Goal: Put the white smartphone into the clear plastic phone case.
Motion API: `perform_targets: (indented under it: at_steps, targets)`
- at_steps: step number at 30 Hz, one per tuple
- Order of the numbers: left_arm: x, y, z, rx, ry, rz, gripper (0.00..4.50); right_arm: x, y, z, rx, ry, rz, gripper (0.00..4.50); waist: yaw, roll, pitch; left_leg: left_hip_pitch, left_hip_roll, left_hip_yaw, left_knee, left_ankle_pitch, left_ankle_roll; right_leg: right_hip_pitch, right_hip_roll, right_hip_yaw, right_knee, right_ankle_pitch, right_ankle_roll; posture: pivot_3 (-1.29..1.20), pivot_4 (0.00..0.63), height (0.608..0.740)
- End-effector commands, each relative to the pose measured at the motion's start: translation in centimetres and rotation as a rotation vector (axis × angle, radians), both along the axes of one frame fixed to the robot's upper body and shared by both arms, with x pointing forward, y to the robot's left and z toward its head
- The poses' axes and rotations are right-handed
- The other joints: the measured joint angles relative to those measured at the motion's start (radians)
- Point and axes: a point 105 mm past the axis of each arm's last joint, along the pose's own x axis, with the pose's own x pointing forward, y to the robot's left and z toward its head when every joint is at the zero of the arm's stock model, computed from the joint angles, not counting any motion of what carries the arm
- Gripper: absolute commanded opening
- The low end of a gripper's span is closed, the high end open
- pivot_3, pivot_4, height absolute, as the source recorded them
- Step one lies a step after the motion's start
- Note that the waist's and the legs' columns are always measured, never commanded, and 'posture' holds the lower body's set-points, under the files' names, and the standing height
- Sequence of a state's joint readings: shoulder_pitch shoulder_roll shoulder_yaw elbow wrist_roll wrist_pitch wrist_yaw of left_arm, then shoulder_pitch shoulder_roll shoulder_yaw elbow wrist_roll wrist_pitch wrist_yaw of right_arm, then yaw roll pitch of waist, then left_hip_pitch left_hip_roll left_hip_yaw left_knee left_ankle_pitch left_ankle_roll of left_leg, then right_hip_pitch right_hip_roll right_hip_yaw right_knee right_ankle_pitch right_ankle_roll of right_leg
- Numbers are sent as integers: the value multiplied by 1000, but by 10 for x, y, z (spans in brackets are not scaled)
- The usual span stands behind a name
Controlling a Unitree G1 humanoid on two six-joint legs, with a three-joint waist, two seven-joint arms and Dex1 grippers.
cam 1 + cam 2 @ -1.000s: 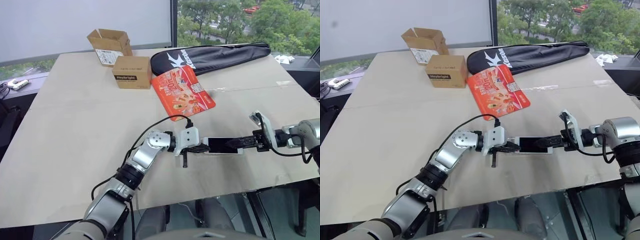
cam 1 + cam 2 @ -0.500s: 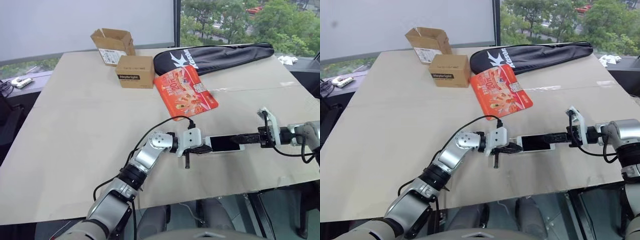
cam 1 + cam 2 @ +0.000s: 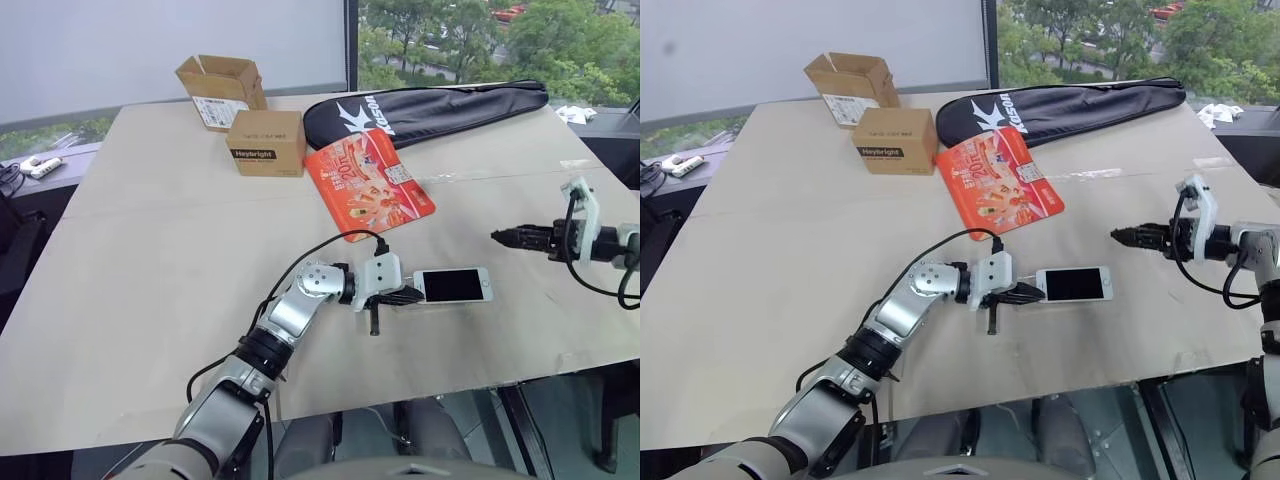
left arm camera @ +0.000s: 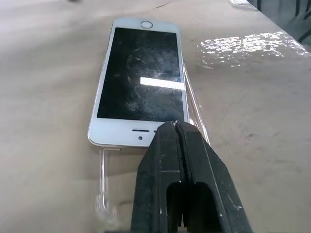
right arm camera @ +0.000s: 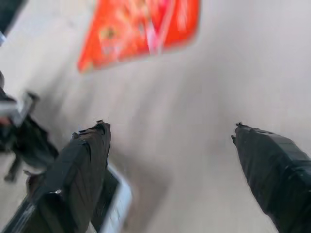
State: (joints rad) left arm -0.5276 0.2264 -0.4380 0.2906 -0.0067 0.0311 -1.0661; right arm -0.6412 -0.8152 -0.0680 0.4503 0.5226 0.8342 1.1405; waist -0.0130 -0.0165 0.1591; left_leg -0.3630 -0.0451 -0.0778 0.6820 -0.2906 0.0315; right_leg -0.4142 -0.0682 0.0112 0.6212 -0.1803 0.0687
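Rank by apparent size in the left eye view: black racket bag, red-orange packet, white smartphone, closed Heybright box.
1. black racket bag
2. red-orange packet
3. closed Heybright box
4. white smartphone, smallest though nearest the camera

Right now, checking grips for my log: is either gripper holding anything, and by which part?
Left gripper is shut at the phone's earpiece end, perhaps pinching the case rim. Right gripper is open, empty.

An upper-floor office or test room is being indicated: a paper-covered bench (image 3: pixel 150 250) is being seen beside large windows (image 3: pixel 480 40) overlooking treetops, with cardboard boxes (image 3: pixel 265 143) standing nearby.
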Motion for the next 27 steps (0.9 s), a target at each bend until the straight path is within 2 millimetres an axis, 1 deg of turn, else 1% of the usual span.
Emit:
perform_targets:
  at_steps: [1,2,3,4,6,8,10,13,17,20,24,27]
  targets:
    - [1,3,-10,30,29,20,0,-3,32,1,-21,-159,71,2514,2,0,0,0,0,-1,0,0,0,0,0,-1,0,0,1,0,150,740]
    - [1,2,-10,29,28,19,0,-5,38,-3,-35,-174,86,2034,4,2,1,-1,0,-1,0,0,0,0,0,-1,0,-1,1,0,150,740]
    - [1,2,-9,28,26,18,0,-8,44,-7,-47,-182,104,1450,6,3,2,-1,-1,-2,0,0,0,0,0,-1,0,-1,1,0,150,740]
    - [1,1,-8,26,25,15,0,-12,49,-10,-51,-179,120,1027,8,4,3,-2,-2,-2,0,0,0,0,-1,-1,0,-1,1,0,150,740]
    - [-1,0,-7,22,24,8,0,-17,55,-18,-63,-168,142,28,8,6,4,-3,-4,-2,0,0,0,-1,-2,0,0,0,-1,0,150,740]
    - [-6,-1,-3,6,39,-8,0,-22,53,-33,-137,-152,163,28,6,6,4,-3,-4,-2,0,0,1,-1,-3,0,-1,0,-1,0,150,740]
    - [-8,0,-2,2,46,-13,0,-24,52,-40,-168,-141,172,28,5,6,4,-2,-4,-2,0,0,1,-1,-2,0,-1,0,-1,0,150,740]
    - [-8,2,-2,6,45,-9,0,-30,57,-43,-175,-126,214,28,4,7,5,-2,-4,-3,-1,0,1,-1,-2,-1,-1,-1,1,0,150,740]
    - [-7,3,5,-15,47,4,0,-38,66,-45,-199,-151,287,28,3,7,5,-2,-3,-3,-1,0,1,-1,-2,-2,-1,-2,2,0,150,740]
    - [-7,3,7,-18,45,6,0,-41,74,-43,-207,-210,325,28,3,7,5,-2,-4,-3,-2,0,1,-1,-2,-2,-1,-2,3,0,150,740]
    - [-9,2,7,-21,53,7,0,-51,87,-44,-244,-327,434,28,3,7,6,-2,-4,-4,-2,0,1,-1,-2,-2,-1,-2,3,0,150,740]
    - [-10,1,4,-21,62,13,0,-59,92,-52,-305,-385,510,28,3,7,6,-2,-4,-4,-2,0,1,-1,-2,-2,-2,-2,3,0,150,740]
